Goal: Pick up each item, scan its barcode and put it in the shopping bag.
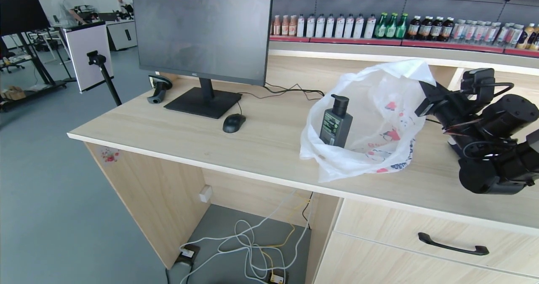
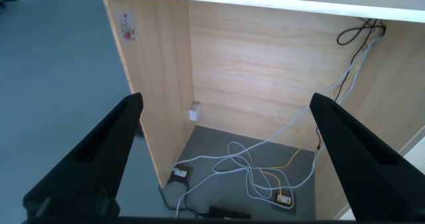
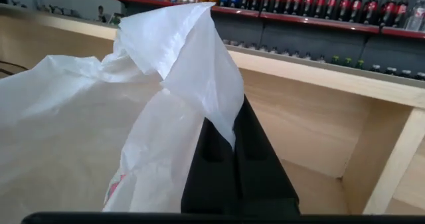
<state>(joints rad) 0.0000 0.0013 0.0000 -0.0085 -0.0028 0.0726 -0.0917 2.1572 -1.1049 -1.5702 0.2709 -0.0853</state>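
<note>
Dark pump bottle, upright inside the white plastic shopping bag, close to the bag's left wall. Bag open-mouthed on the pale wooden counter, near the front edge, printed with red and blue figures, far-right rim lifted higher than the rest.

Right gripper at that raised rim, fingers together and pinching the film, a flap of it draped over the fingertips in the right wrist view.

Left gripper low, below the counter's edge, fingers spread wide apart, facing the knee recess and its tangle of white and yellow cables on the floor.

Left of the bag and well apart from it: black mouse, then black monitor on its stand, then handheld barcode scanner just beside the stand's base.

Behind the counter, shelves of drinks bottles. Below the bag, drawer front with black handle.
</note>
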